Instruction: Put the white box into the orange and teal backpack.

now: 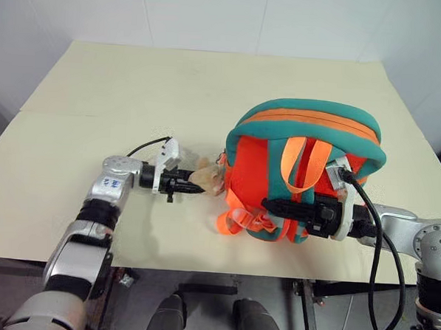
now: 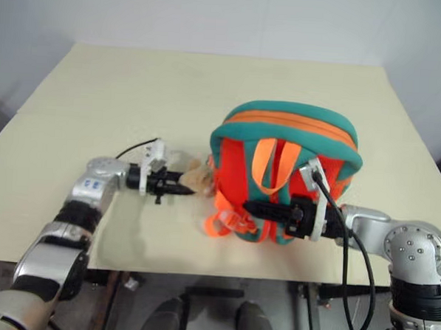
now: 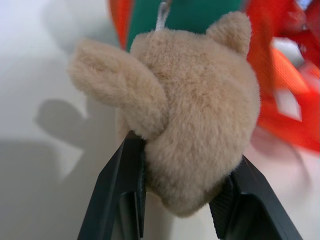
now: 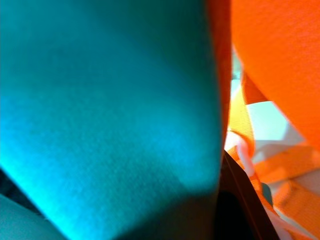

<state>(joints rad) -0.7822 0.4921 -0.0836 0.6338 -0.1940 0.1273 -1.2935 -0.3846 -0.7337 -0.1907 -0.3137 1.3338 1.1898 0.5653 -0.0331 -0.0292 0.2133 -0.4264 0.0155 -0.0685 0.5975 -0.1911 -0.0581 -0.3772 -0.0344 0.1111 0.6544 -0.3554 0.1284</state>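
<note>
On the beige tabletop [image 1: 98,99], the left gripper [image 1: 197,184] clamps the tan plush toy [image 1: 211,178] at the backpack's 9 o'clock. The orange and teal backpack [image 1: 302,165] stands just right of centre. At its 5 o'clock, the right gripper [image 1: 271,206] grips a teal strap; its opening is hidden.

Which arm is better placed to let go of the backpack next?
Right, probably: the left gripper only pinches the plush toy beside the backpack; the right gripper grips a teal strap of it.
</note>
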